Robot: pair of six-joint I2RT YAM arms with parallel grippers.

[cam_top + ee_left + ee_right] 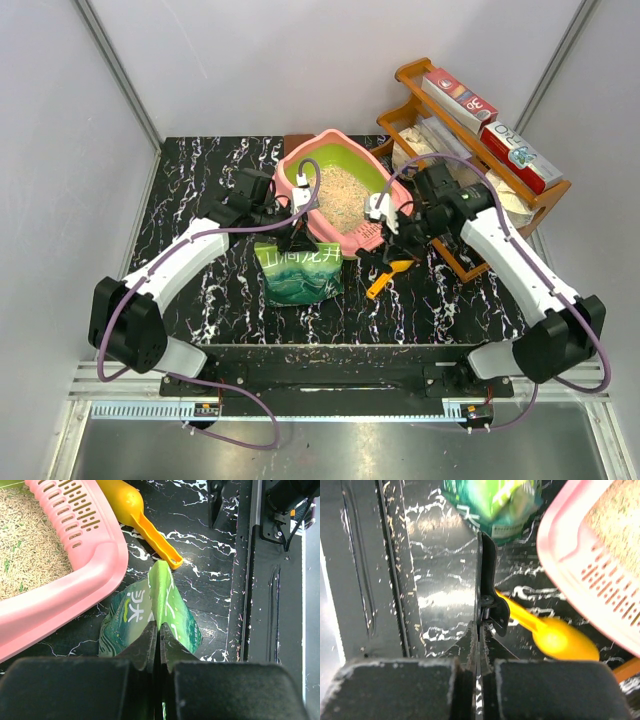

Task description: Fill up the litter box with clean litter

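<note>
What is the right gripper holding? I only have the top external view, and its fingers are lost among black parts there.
Observer: In the right wrist view, the right gripper is shut on a black clip, seen edge-on.
Operator: So it doesn't have the scoop?
Observer: No. The yellow scoop lies beyond the clip, outside the fingers.
Operator: And the left side?
Observer: In the left wrist view, the left gripper is shut on a folded edge of the green bag.

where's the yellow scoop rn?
Top view, right of centre: scoop lies on the table in front of the litter box lip, between the green bag and the right arm.
</note>
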